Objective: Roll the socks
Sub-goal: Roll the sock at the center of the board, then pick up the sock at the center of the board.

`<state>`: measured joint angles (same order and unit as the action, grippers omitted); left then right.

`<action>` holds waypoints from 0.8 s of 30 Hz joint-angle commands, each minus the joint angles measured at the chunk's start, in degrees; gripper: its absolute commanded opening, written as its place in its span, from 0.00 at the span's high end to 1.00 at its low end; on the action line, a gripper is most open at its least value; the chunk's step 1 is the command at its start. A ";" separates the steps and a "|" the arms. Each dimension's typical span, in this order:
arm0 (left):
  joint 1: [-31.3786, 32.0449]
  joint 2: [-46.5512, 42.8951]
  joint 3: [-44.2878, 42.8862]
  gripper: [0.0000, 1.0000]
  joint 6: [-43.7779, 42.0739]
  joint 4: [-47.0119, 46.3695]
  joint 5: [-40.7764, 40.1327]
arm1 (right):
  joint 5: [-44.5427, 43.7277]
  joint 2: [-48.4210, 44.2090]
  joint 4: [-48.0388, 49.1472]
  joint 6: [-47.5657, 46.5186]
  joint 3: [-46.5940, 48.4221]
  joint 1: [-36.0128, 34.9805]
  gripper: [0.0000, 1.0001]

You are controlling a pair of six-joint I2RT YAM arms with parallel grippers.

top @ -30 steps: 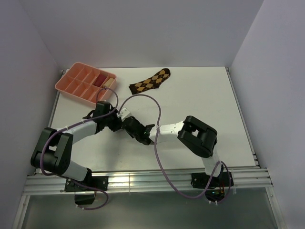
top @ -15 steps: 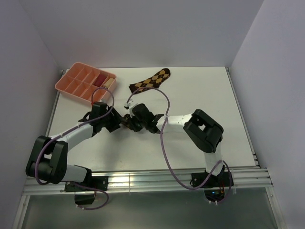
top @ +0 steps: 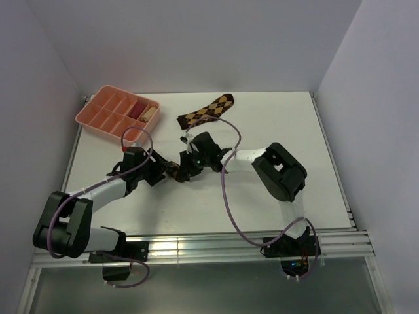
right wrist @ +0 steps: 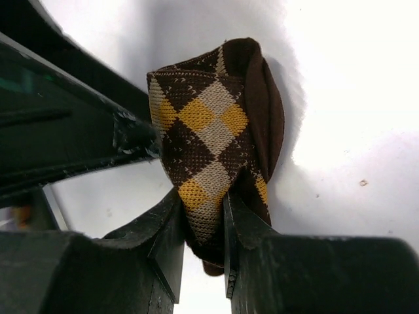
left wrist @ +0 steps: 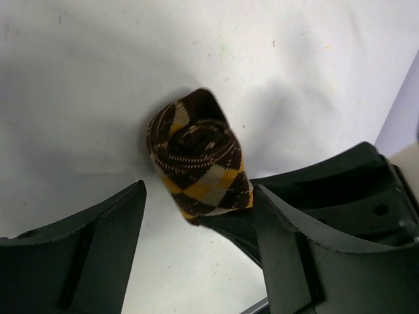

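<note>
One sock is wound into a tight rolled sock (left wrist: 196, 154), its spiral end facing the left wrist camera. It sits a little left of the middle of the worktop (top: 281, 131), where the two arms meet.

The right claw (right wrist: 201, 208) is narrow and pinches the lower end of this roll, with the argyle fabric squeezed between its two fingers (right wrist: 171, 226). The rest of the roll bulges out above the fingertips. The brown cuff edge folds down the right side of the roll in that view.

The left claw (left wrist: 198, 196) stands wide. One finger lies on each side of the roll, and pale worktop shows in the gap on the left side, so this claw grips nothing.

The flat sock (top: 208, 110) lies unrolled near the far edge, about midway along it and well apart from both claws. A pink tray (top: 105, 118) sits at the far left corner.
</note>
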<state>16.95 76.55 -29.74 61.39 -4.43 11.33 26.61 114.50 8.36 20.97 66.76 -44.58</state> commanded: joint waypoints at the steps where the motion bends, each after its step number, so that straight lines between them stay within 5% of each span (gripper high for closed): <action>1: -0.08 -0.89 1.35 0.28 1.02 -5.50 -0.35 | 9.06 3.36 -3.62 6.27 -0.05 0.89 1.00; 24: 0.36 2.90 5.13 0.28 -0.12 -6.74 0.62 | 25.06 14.78 12.64 29.64 -3.39 7.40 1.00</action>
<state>16.95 80.20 -26.00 63.09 -13.17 12.01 52.64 125.08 23.46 46.92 65.98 -37.63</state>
